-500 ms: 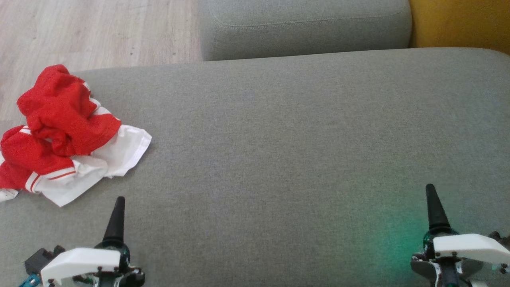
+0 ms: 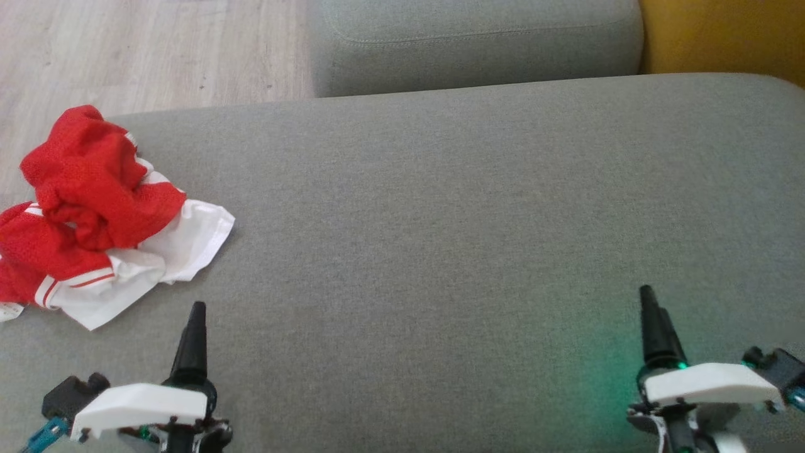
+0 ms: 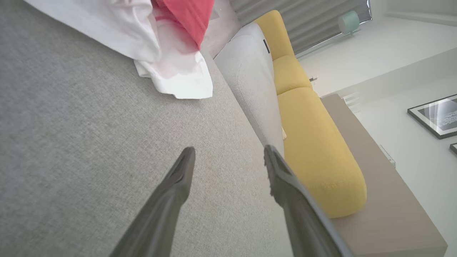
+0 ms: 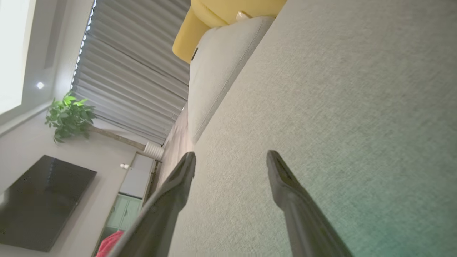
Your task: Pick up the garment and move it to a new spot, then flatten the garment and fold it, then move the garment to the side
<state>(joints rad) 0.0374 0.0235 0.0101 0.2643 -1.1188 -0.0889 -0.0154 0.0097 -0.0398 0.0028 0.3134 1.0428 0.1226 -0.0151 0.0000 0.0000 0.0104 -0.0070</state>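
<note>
Barely begun, to judge from the lie of things. One red-and-white garment (image 2: 94, 214), crumpled in a heap at the left end of the grey sofa seat (image 2: 440, 220), close to the edge by the wooden floor (image 2: 126, 50), touched by neither arm. Left end effector (image 3: 228, 157) with fingers apart and nothing between them, poised over bare upholstery near the garment's white hem, the nearer of the two by far. Right end effector (image 4: 231, 157) likewise spread and empty, well apart from the garment, over the right part of the seat. Nothing ticked off so far, as far as can be judged; left to do, in all likelihood, the whole sequence: grasping and lifting, carrying to a fresh spot, smoothing flat, folding, shifting to the side. By count: one garment; two end effectors, two long dark fingers each; one broad seat in front, one more grey cushion (image 2: 478, 44) behind it, yellow upholstery (image 2: 723, 38) beyond at the far right.
</note>
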